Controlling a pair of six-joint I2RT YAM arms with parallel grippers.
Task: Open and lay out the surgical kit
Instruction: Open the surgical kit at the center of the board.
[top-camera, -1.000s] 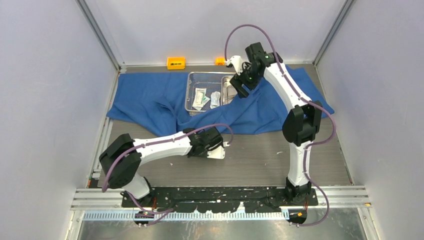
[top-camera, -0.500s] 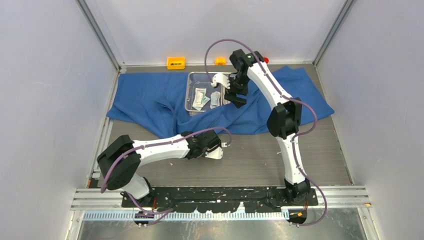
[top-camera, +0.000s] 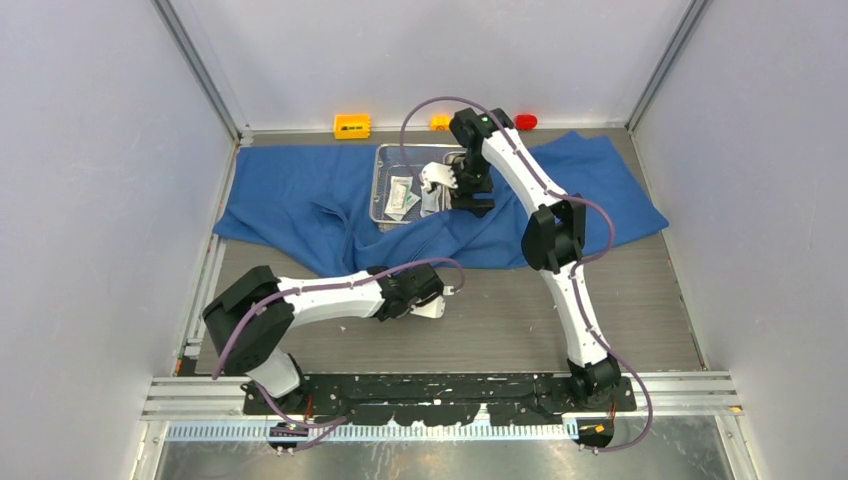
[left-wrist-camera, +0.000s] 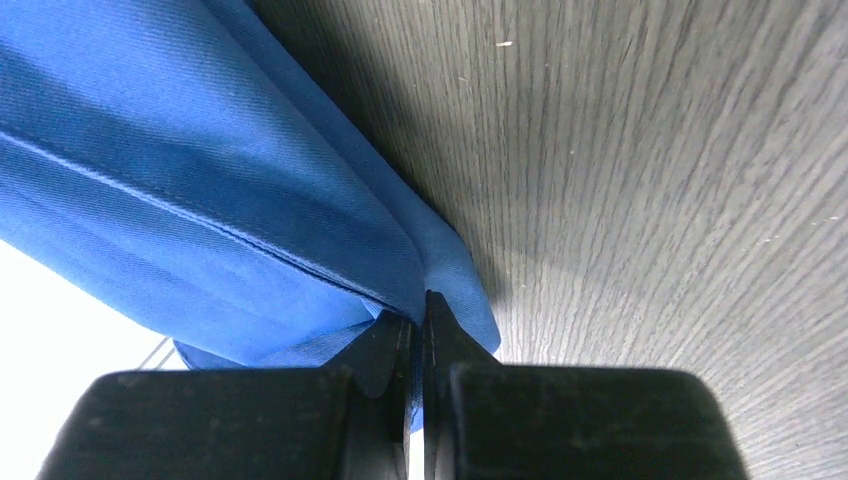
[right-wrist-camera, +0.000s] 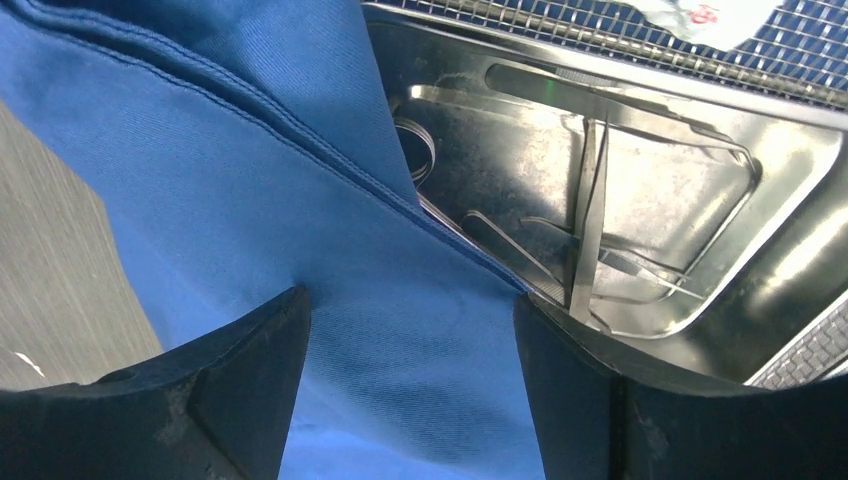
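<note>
Cloth: the blue cloth wrap (top-camera: 290, 195) is spread across the 12 o'clock half of the table (top-camera: 520, 310), and its 6 o'clock edge is rumpled. The steel mesh tray (top-camera: 395, 160) is seated on it near the centre. 2 white-green packets (top-camera: 401, 196) are laid inside the tray. The steel pan (right-wrist-camera: 660, 200) is set in the tray at 3 o'clock of the packets. Thin scissors and forceps (right-wrist-camera: 588, 200) are laid in the pan, and a cloth fold is draped over 1 edge.

The right gripper (right-wrist-camera: 410, 390) is positioned over that fold with jaws spread wide; nothing is clamped. The left gripper (left-wrist-camera: 418, 330) is positioned low over bare table at 6 o'clock of the tray, fingers closed on the blue cloth's edge.

3 blocks, orange (top-camera: 351, 125), yellow (top-camera: 440, 122) and red (top-camera: 526, 122), are placed along the 12 o'clock edge.
</note>
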